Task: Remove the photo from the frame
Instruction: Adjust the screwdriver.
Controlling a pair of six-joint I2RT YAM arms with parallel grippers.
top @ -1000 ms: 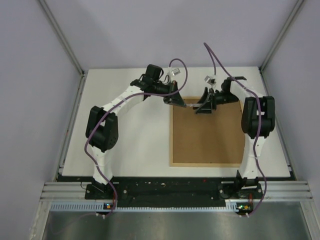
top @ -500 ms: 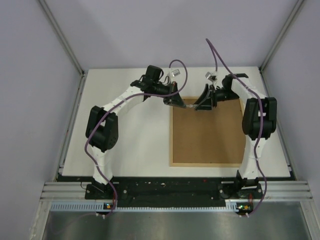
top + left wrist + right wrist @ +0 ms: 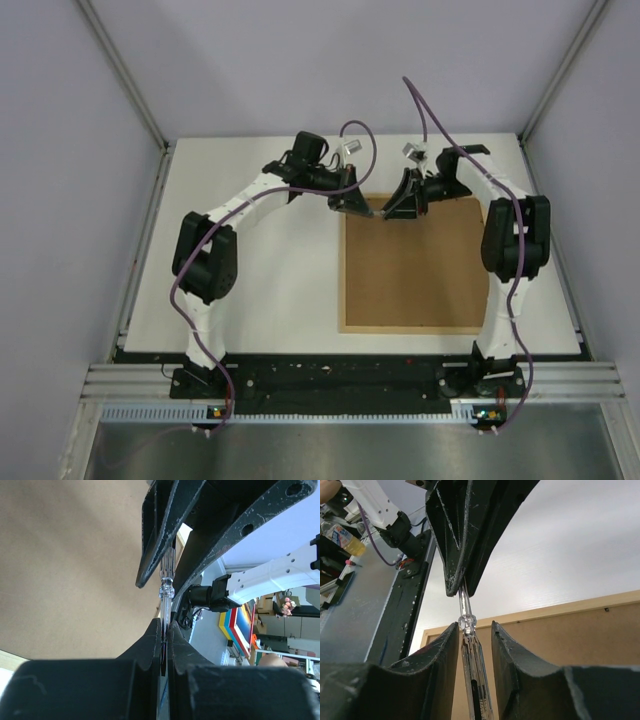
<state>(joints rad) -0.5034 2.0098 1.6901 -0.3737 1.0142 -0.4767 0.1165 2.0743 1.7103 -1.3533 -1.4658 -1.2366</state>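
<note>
— White tabletop [image 3: 260, 290] all round you. Where's the frame?
— Your frame [image 3: 415, 280] lies flat on the right half, brown back up. Its far edge sits just beneath both grippers' tips.
— And the jaws?
— Your left gripper [image 3: 358, 207] is clamped tight on a thin clear-handled tool [image 3: 466, 621] above that edge. Your right gripper [image 3: 395, 208] faces it tip to tip, fingers part-spread either side of the tool's handle, with a gap showing on one side.

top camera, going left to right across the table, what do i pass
left arm's black joint → left hand → clear tool → right hand → right arm's black joint
</note>
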